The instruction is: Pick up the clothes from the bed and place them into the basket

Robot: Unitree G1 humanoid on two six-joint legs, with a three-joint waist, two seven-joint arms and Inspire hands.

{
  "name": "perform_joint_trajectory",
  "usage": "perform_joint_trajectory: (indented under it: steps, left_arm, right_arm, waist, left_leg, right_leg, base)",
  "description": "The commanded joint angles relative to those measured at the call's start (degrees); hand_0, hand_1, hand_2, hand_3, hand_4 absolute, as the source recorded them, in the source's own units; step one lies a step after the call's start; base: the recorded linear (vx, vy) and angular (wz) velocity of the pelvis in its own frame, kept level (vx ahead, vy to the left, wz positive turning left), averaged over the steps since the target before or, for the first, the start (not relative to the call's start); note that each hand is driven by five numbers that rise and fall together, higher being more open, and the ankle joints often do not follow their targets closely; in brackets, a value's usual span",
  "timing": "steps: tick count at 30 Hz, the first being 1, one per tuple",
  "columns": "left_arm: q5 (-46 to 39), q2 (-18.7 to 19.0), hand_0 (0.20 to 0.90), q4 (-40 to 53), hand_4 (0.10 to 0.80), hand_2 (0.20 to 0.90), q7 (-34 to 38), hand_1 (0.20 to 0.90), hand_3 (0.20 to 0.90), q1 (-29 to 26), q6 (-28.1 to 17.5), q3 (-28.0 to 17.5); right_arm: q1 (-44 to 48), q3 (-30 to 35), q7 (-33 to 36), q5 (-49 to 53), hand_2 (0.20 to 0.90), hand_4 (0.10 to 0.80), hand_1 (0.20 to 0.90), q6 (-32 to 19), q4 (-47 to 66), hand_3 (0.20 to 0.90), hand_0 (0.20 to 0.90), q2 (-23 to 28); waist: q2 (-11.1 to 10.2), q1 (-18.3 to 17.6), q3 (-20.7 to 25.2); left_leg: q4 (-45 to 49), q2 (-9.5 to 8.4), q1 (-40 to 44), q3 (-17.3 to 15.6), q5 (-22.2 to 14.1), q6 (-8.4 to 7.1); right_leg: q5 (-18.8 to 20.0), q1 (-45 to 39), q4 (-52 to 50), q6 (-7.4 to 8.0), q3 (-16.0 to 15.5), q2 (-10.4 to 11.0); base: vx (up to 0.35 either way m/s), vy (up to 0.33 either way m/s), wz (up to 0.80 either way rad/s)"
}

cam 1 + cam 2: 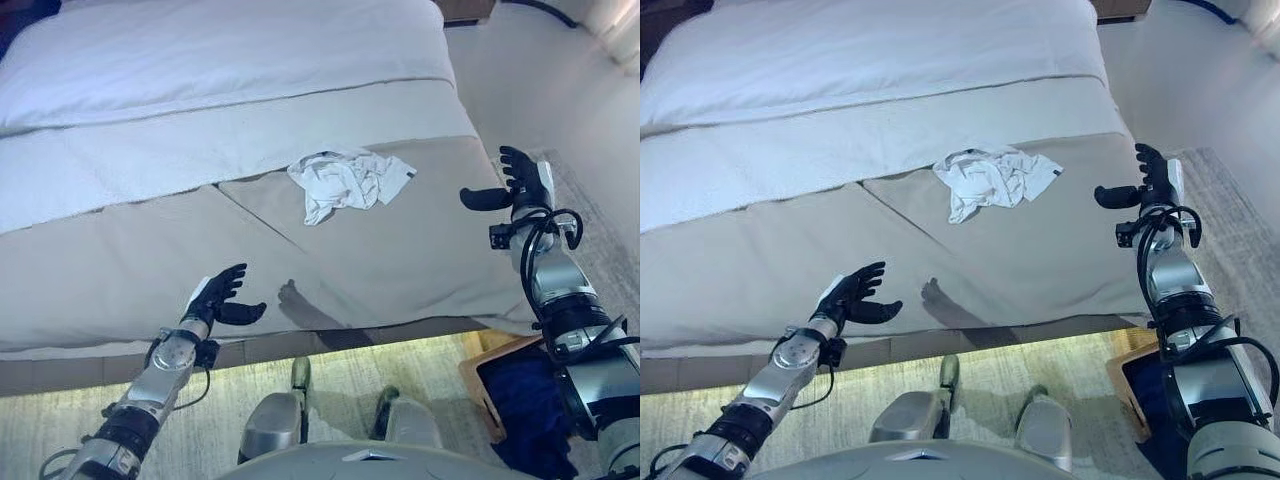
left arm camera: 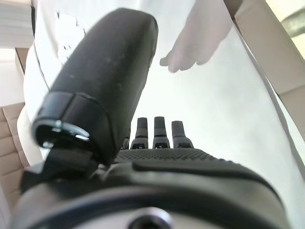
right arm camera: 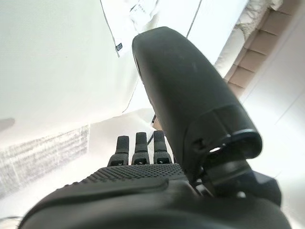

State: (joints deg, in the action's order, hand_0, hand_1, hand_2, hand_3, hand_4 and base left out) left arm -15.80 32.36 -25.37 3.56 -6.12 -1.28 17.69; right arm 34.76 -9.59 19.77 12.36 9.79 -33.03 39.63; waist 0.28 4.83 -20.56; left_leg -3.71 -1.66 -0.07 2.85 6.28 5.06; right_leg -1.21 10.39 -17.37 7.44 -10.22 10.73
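A crumpled white garment (image 1: 347, 181) lies on the beige bed cover (image 1: 420, 250), toward the bed's right side; it also shows in the right eye view (image 1: 992, 178). My left hand (image 1: 218, 298) is open and empty over the bed's near edge, well short and left of the garment. My right hand (image 1: 512, 183) is open and empty, raised beside the bed's right edge, to the right of the garment. A wooden basket (image 1: 488, 378) with dark blue cloth (image 1: 530, 405) inside stands on the floor at the bed's near right corner, partly hidden by my right arm.
The bed (image 1: 200, 60) has a white duvet across its far part and a white sheet band below it. A grey rug (image 1: 1230, 230) lies on the floor to the right of the bed. Pale floor runs along the bed's near edge.
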Motion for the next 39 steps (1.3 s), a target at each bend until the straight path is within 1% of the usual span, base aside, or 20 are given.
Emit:
perform_joint_trajectory:
  steps: [1, 2, 4, 6, 9, 10, 11, 13, 15, 16, 19, 21, 23, 25, 31, 36, 39]
  left_arm:
    - [-0.75, -0.54, 0.900, 7.77, 0.800, 0.900, 2.02, 0.900, 0.900, -3.55, -5.26, -0.85]
    - [-1.17, -0.88, 0.900, 7.94, 0.800, 0.900, 2.26, 0.900, 0.900, -3.70, -5.75, -0.23]
    - [-2.15, -0.98, 0.900, 8.20, 0.800, 0.900, 2.72, 0.900, 0.900, -4.45, -6.89, 0.40]
    - [-1.08, -1.55, 0.900, 8.97, 0.800, 0.900, 3.04, 0.900, 0.900, -6.44, -7.57, 1.62]
    - [-0.28, -1.69, 0.900, 10.92, 0.800, 0.900, 3.92, 0.900, 0.900, -6.76, -9.17, 2.60]
    - [0.03, -1.42, 0.900, 11.81, 0.800, 0.900, 4.40, 0.900, 0.900, -7.02, -10.59, 2.95]
    - [0.19, -1.30, 0.900, 12.30, 0.800, 0.900, 4.74, 0.900, 0.900, -7.17, -10.97, 3.08]
    - [0.27, -1.20, 0.900, 13.77, 0.800, 0.900, 5.69, 0.900, 0.900, -7.37, -11.81, 3.81]
    - [-0.32, -1.01, 0.900, 15.41, 0.800, 0.900, 6.44, 0.900, 0.900, -7.77, -12.51, 4.68]
    - [-0.27, -1.11, 0.900, 16.09, 0.800, 0.900, 6.47, 0.900, 0.900, -7.57, -12.55, 5.10]
    - [-0.72, -1.09, 0.900, 17.15, 0.800, 0.900, 7.37, 0.900, 0.900, -7.63, -13.79, 6.48]
    - [-1.15, -1.09, 0.900, 18.16, 0.800, 0.900, 7.93, 0.900, 0.900, -7.05, -14.86, 6.82]
    - [-1.79, -0.95, 0.900, 19.82, 0.800, 0.900, 8.41, 0.900, 0.900, -6.48, -15.76, 6.46]
    - [-2.04, -0.89, 0.900, 21.10, 0.800, 0.900, 8.85, 0.900, 0.900, -5.90, -15.93, 6.22]
    - [-3.33, 0.12, 0.900, 25.47, 0.800, 0.900, 9.43, 0.900, 0.900, -3.42, -17.69, 4.64]
    - [-4.74, 0.99, 0.900, 26.89, 0.800, 0.900, 10.00, 0.900, 0.900, -2.15, -19.19, 3.07]
    - [-5.31, 1.32, 0.900, 27.51, 0.800, 0.900, 10.17, 0.900, 0.900, -1.44, -19.71, 1.95]
  right_arm:
    - [12.77, -0.30, 3.14, 0.13, 0.900, 0.800, 0.900, -4.76, -1.15, 0.900, 0.900, 6.64]
    - [14.14, -0.49, 3.35, 0.12, 0.900, 0.800, 0.900, -4.34, -1.48, 0.900, 0.900, 7.24]
    - [17.13, -1.97, 4.23, 1.46, 0.900, 0.800, 0.900, -4.48, -2.42, 0.900, 0.900, 7.77]
    - [19.88, -3.43, 5.17, 0.16, 0.900, 0.800, 0.900, -4.32, -3.81, 0.900, 0.900, 7.76]
    - [21.95, -4.86, 6.25, 2.21, 0.900, 0.800, 0.900, -4.52, -4.54, 0.900, 0.900, 8.59]
    - [22.92, -5.14, 7.36, 2.19, 0.900, 0.800, 0.900, -4.46, -4.62, 0.900, 0.900, 8.60]
    - [23.43, -5.33, 7.96, 2.28, 0.900, 0.800, 0.900, -4.52, -4.88, 0.900, 0.900, 8.50]
    - [24.75, -6.00, 9.97, 2.51, 0.900, 0.800, 0.900, -4.78, -5.37, 0.900, 0.900, 7.95]
    - [27.35, -6.39, 10.21, 3.10, 0.900, 0.800, 0.900, -4.92, -6.06, 0.900, 0.900, 7.20]
    - [28.26, -6.91, 10.41, 3.24, 0.900, 0.800, 0.900, -5.31, -6.65, 0.900, 0.900, 6.89]
    - [32.21, -8.88, 11.50, 3.03, 0.900, 0.800, 0.900, -5.01, -6.76, 0.900, 0.900, 6.99]
    - [33.85, -9.83, 12.73, 3.55, 0.900, 0.800, 0.900, -5.23, -6.87, 0.900, 0.900, 7.43]
    - [35.38, -9.86, 13.20, 4.89, 0.900, 0.800, 0.900, -5.33, -6.94, 0.900, 0.900, 8.04]
    - [35.94, -9.78, 13.71, 6.03, 0.900, 0.800, 0.900, -5.24, -7.10, 0.900, 0.900, 8.55]
    - [38.57, -8.96, 15.81, 9.83, 0.900, 0.800, 0.900, -3.63, -9.82, 0.900, 0.900, 10.86]
    - [41.13, -10.86, 15.01, 10.53, 0.900, 0.800, 0.900, 0.51, -12.74, 0.900, 0.900, 13.01]
    - [42.18, -12.56, 12.34, 11.97, 0.900, 0.800, 0.900, 2.47, -14.36, 0.900, 0.900, 14.37]
  waist:
    - [0.98, 1.06, -0.33]
    - [0.82, 1.46, -1.26]
    - [1.31, 2.56, -3.09]
    - [1.75, 3.43, -4.95]
    - [2.57, 4.18, -6.89]
    - [3.29, 4.73, -8.31]
    - [3.53, 4.99, -9.01]
    - [4.35, 5.67, -9.23]
    - [5.48, 6.51, -9.23]
    - [5.74, 6.91, -9.23]
    - [6.72, 7.67, -9.23]
    - [7.18, 8.12, -9.23]
    - [7.52, 8.62, -9.23]
    - [7.74, 8.97, -9.23]
    - [8.22, 9.93, -9.23]
    - [8.32, 10.20, -9.23]
    - [8.27, 10.21, -9.23]
  left_leg:
    - [12.32, -1.10, -4.22, -5.11, -11.64, -2.84]
    - [15.87, -1.33, -7.36, -4.84, -11.76, -3.42]
    - [16.89, -0.42, -10.33, -5.37, -10.77, -4.04]
    - [17.06, -0.42, -12.89, -4.77, -9.72, -4.47]
    - [18.66, -1.05, -15.54, -3.73, -9.69, -4.20]
    - [20.13, -1.33, -17.51, -3.58, -9.68, -3.84]
    - [21.21, -1.60, -18.45, -3.57, -10.06, -3.71]
    - [23.08, -2.33, -22.27, -2.95, -10.05, -3.32]
    - [25.82, -2.99, -27.14, -2.70, -10.59, -2.98]
    - [27.27, -3.24, -27.95, -2.65, -12.38, -3.18]
    - [29.87, -3.27, -32.94, -3.28, -12.85, -3.13]
    - [31.46, -3.38, -35.94, -3.58, -13.05, -2.95]
    - [34.65, -3.83, -40.06, -3.95, -13.83, -2.67]
    - [36.61, -4.12, -42.06, -3.95, -14.30, -2.48]
    - [44.48, -4.66, -49.78, -3.64, -16.48, -1.98]
    - [48.96, -4.70, -54.87, -3.50, -17.22, -1.67]
    - [50.64, -4.72, -56.94, -3.30, -17.38, -1.72]
  right_leg:
    - [2.42, 0.97, 4.07, -2.65, 1.26, -2.02]
    - [1.52, 0.75, 3.79, -2.98, 0.98, -2.21]
    - [0.30, 1.31, 2.21, -3.29, -1.09, -2.19]
    - [-0.53, 2.49, 1.66, -4.03, -2.24, -2.46]
    - [-2.00, 5.36, -1.97, -4.58, -3.08, -2.11]
    - [-3.16, 7.57, -5.40, -5.07, -4.26, -1.28]
    - [-4.09, 8.69, -7.39, -5.22, -4.57, -0.77]
    - [-5.14, 12.44, -10.86, -5.58, -5.49, 0.15]
    - [-6.65, 17.05, -14.83, -6.28, -6.55, 1.20]
    - [-8.68, 17.91, -16.97, -5.98, -6.22, 1.61]
    - [-10.11, 22.52, -20.78, -6.64, -6.99, 2.57]
    - [-10.74, 25.47, -23.01, -7.00, -7.16, 2.79]
    - [-11.92, 29.21, -26.66, -7.45, -7.48, 3.29]
    - [-12.65, 30.98, -28.75, -7.76, -7.51, 3.54]
    - [-15.02, 38.23, -35.92, -8.66, -6.47, 4.11]
    - [-15.77, 42.85, -39.76, -8.87, -5.44, 4.02]
    - [-16.21, 44.62, -41.30, -9.06, -4.85, 3.79]
  base:
    - [-0.052, -0.171, 0.73]
    - [-0.053, -0.180, 0.85]
    - [-0.104, -0.129, 0.64]
    - [-0.078, -0.105, 0.16]
    - [-0.037, -0.048, 0.20]
    - [-0.018, -0.040, 0.29]
    - [-0.035, -0.048, 0.37]
    - [-0.019, -0.022, 0.42]
    - [0.032, -0.008, 0.40]
    - [0.062, -0.022, 0.33]
    - [-0.001, 0.018, 0.23]
    - [-0.044, 0.024, 0.18]
    - [-0.035, 0.009, 0.13]
    - [-0.007, -0.008, 0.20]
    - [0.016, -0.049, 0.19]
    - [0.001, -0.021, 0.05]
    - [-0.005, -0.014, -0.03]
